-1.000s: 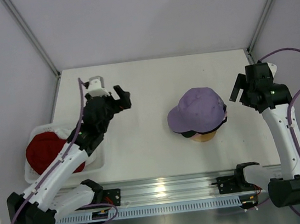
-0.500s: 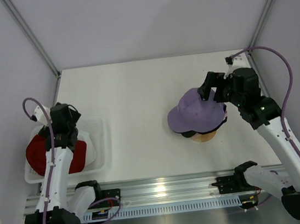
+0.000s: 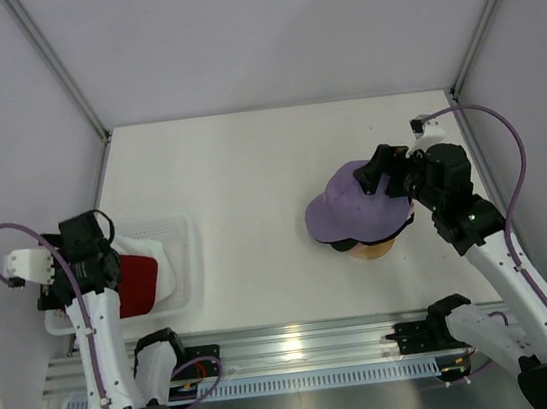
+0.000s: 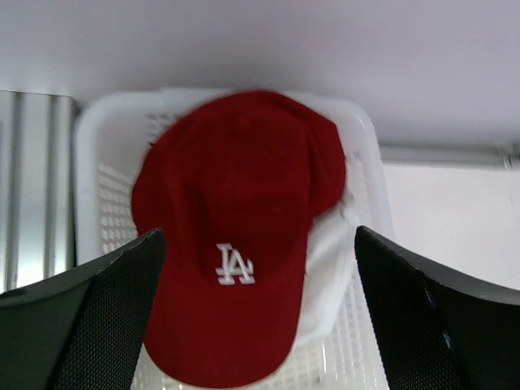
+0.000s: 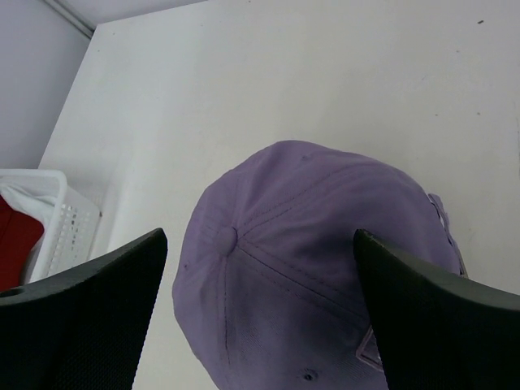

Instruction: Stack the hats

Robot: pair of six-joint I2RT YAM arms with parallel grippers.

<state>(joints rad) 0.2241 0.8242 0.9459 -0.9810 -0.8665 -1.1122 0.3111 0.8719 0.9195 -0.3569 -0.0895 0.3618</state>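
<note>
Within the past second I have swung both arms off the open tabletop [image 3: 249, 167] and onto the hats. The left claw [image 4: 260, 234], a second ago out over the middle of the tabletop, now hangs above the white basket [image 4: 97, 130] at the far left. The right claw [image 5: 260, 236], which was waiting clear of the pile at the right edge, has come in over the lavender cap [image 5: 309, 268].

Both claws are spread wide and neither holds anything. The lavender cap has not shifted. It tops the pile right of centre, with a dark cap edge and a tan cap's brim peeping out beneath it.

I read this as the lavender cap being already stacked, with the red cap [image 4: 236, 244] next in line. The right arm looks placed to steady or press the pile.

From the left wrist, the red cap lies crown up in the basket, directly below and between the two spread fingers, its white lettering almost centred in the gap. It rests on a white cap [image 4: 333, 268] whose fabric shows at its right side. Nothing touches it yet.

From the right wrist, the lavender cap's crown fills the gap between the fingers, its top button left of centre. I cannot tell whether the fingers touch the fabric.
</note>
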